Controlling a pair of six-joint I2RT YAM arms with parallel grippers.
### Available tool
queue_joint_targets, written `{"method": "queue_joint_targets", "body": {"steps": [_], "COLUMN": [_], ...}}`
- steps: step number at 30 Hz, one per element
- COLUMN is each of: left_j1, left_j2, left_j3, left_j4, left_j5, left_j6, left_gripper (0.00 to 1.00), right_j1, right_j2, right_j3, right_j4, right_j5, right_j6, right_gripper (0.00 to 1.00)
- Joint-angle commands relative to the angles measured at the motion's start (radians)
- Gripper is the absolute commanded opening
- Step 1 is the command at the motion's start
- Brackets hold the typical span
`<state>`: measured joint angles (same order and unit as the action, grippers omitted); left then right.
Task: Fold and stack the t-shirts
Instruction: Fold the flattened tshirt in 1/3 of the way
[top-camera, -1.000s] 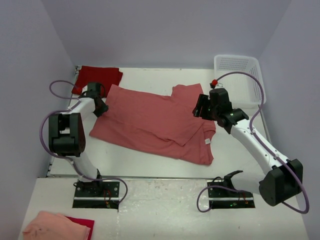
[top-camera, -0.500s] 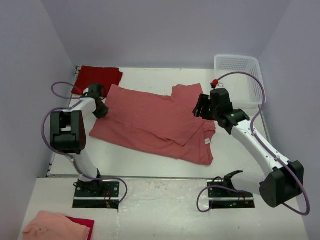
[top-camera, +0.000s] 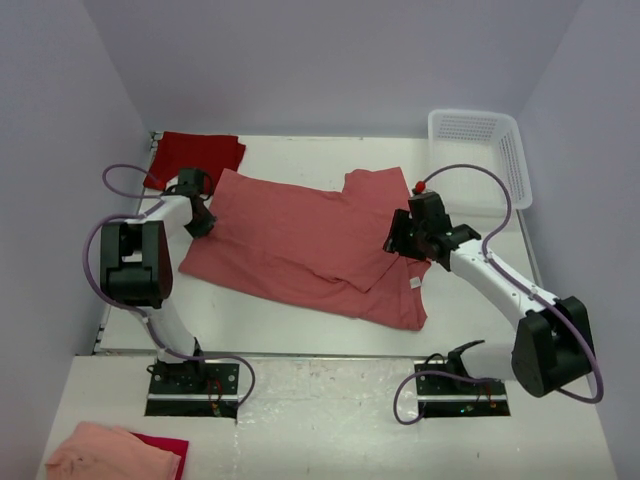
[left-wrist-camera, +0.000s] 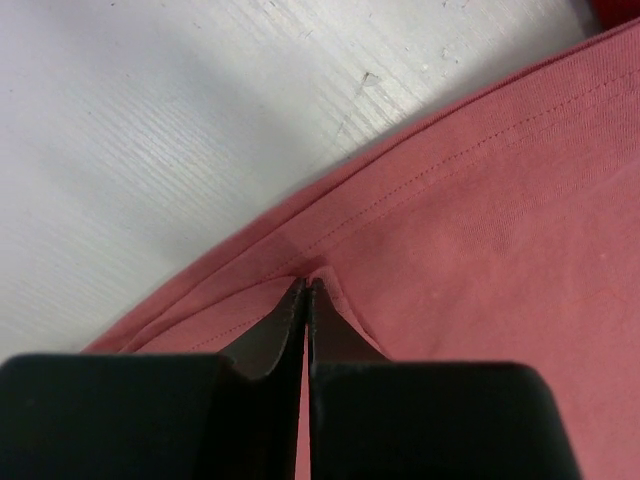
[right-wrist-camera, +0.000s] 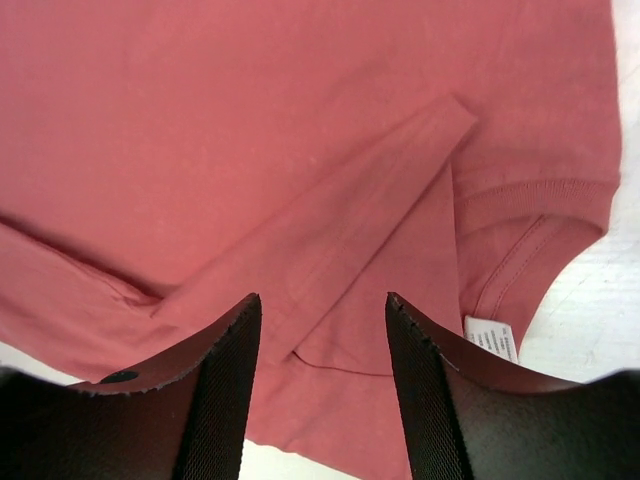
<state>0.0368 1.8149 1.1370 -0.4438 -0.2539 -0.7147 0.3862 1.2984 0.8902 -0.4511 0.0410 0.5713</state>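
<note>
The salmon t-shirt (top-camera: 305, 240) lies spread across the middle of the table, partly folded, its white neck label (top-camera: 415, 284) at the right. My left gripper (top-camera: 203, 224) is at the shirt's left edge and is shut on a pinch of its hem (left-wrist-camera: 305, 285). My right gripper (top-camera: 398, 238) hovers over the shirt's right part, open and empty; the folded sleeve (right-wrist-camera: 330, 250) and the label (right-wrist-camera: 492, 338) show between and beside its fingers. The crimson t-shirt (top-camera: 197, 153) lies folded at the back left corner.
A white mesh basket (top-camera: 480, 150) stands at the back right. A peach-pink cloth (top-camera: 105, 455) on a red piece lies on the near shelf at bottom left. Walls close in the table on three sides.
My right gripper has moved down, lower over the shirt's right part. My left gripper has barely moved at the shirt's left edge.
</note>
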Motion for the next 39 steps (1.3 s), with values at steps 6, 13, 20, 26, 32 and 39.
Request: {"method": "queue_joint_targets", "body": {"steps": [6,13,20,26,32,39], "left_j1": [-0.008,-0.008,-0.008,-0.008,-0.008,-0.008], "left_j2": [-0.065,-0.066,-0.052,-0.052,-0.06,-0.06], "left_j3": [0.026,0.038,0.038,0.04,0.035,0.027], "left_j4": [-0.033,-0.038,-0.035,-0.032,-0.032,-0.022], "left_j5": [-0.054,-0.051,-0.047,-0.036,-0.03,-0.012], "left_j6": [-0.014,-0.005,-0.002,-0.005,-0.006,-0.012], "left_gripper": [0.0,0.0,0.0,0.0,0.0,0.0], "right_j1": [-0.001,-0.075,-0.119,-0.121,-0.121,-0.121], "right_j2": [0.168,0.325,0.363,0.394,0.412,0.421], "right_j3": [0.024,0.116,0.144,0.168,0.171,0.188], "right_j4": [0.043,0.038,0.04,0.038,0.041,0.026], "right_j5": [0.068,0.129,0.142,0.083,0.06,0.063], "right_j6": [0.064,0.059,0.041,0.047,0.067,0.091], "right_gripper": [0.54,0.52,0.44,0.41,0.38,0.37]}}
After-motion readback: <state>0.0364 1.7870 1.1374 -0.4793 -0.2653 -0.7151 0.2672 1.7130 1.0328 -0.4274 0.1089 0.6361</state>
